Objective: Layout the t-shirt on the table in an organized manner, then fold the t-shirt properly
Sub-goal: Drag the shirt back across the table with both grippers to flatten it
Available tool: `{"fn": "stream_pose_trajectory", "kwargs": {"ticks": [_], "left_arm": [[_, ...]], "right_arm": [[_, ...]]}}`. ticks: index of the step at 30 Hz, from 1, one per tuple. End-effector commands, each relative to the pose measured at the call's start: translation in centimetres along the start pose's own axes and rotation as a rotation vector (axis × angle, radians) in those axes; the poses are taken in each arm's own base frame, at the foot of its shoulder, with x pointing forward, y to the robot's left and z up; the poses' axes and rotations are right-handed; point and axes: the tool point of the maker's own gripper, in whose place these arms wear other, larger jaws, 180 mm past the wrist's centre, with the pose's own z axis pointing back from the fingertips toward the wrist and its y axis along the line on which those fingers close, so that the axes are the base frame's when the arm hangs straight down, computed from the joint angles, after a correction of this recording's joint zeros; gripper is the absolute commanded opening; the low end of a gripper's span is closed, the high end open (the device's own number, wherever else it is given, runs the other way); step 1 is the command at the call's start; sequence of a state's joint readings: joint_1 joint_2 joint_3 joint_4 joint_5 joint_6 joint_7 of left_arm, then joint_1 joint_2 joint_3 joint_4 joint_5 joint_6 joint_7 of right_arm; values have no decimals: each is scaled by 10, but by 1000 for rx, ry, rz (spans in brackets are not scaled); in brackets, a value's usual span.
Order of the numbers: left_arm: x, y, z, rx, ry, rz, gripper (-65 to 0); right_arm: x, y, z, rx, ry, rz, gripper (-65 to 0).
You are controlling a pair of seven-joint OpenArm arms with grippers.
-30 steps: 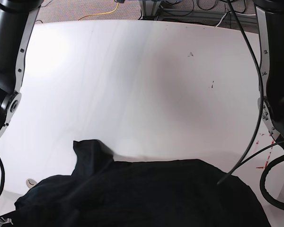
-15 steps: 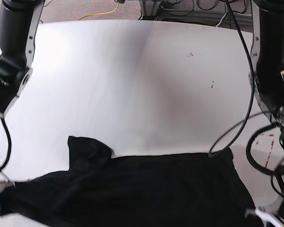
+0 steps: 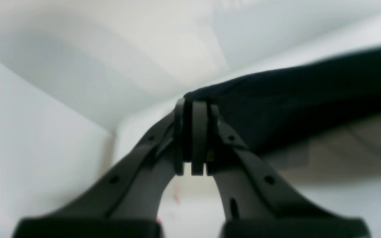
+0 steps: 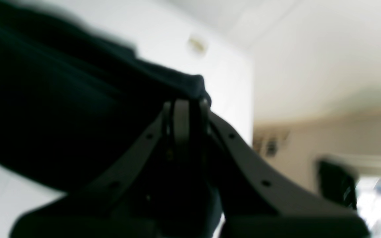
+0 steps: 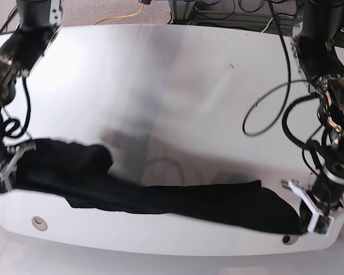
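The black t-shirt (image 5: 160, 197) hangs stretched in a long sagging band over the front part of the white table (image 5: 178, 91). On the right of the base view, my left gripper (image 5: 303, 216) is shut on one end of it. My right gripper (image 5: 14, 163) is shut on the other end at the left. In the left wrist view the left gripper (image 3: 193, 109) pinches a black fabric edge of the t-shirt (image 3: 293, 99). The right wrist view shows the right gripper (image 4: 184, 109) closed on the t-shirt (image 4: 61, 115), which fills the left of that view.
Two round grommets (image 5: 39, 222) (image 5: 286, 239) sit near the table's front edge. Black cables (image 5: 269, 109) loop beside the arm on the right. A yellow cable (image 5: 126, 16) lies on the floor behind the table. Small dark scuffs (image 5: 230, 66) mark the far right.
Both arms have come down and moved back from the table's near edge. The shirt has gone from a broad heap at the near edge to a long band stretched between the grippers.
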State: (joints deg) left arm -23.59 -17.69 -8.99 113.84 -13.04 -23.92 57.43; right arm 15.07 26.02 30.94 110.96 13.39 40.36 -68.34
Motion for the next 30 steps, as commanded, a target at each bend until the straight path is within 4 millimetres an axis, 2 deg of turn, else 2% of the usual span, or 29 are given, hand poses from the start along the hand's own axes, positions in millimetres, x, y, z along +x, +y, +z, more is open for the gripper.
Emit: {"fn": "stream_pose_trajectory", "kwargs": {"ticks": [1, 4, 7, 9, 11, 12, 14, 21, 30], "left_arm": [[-15, 5, 8, 29, 19, 22, -650], [-52, 0, 16, 22, 93, 85, -650], [-79, -5, 25, 7, 148, 121, -650], [-103, -11, 34, -9, 203, 141, -650], [-126, -8, 47, -1, 251, 171, -650], [-131, -8, 50, 1, 263, 177, -650], [-154, -10, 63, 2, 315, 205, -650], [-207, -14, 101, 17, 461, 238, -650], [-248, -21, 136, 28, 586, 266, -650]], "right_arm": [[-7, 1, 11, -19, -8, 0, -634], [-33, 19, 13, 22, 43, -12, -634], [-48, 33, 14, 60, 70, -19, -634], [-63, 44, 16, 87, 106, -15, -634], [-77, 53, 19, 112, 138, -9, -634], [-79, 54, 19, 117, 142, -8, -634], [-90, 63, 22, 149, 163, -10, -634], [-121, 93, 30, 224, 230, -35, -634], [-161, 127, 45, 300, 327, -67, -634]]}}
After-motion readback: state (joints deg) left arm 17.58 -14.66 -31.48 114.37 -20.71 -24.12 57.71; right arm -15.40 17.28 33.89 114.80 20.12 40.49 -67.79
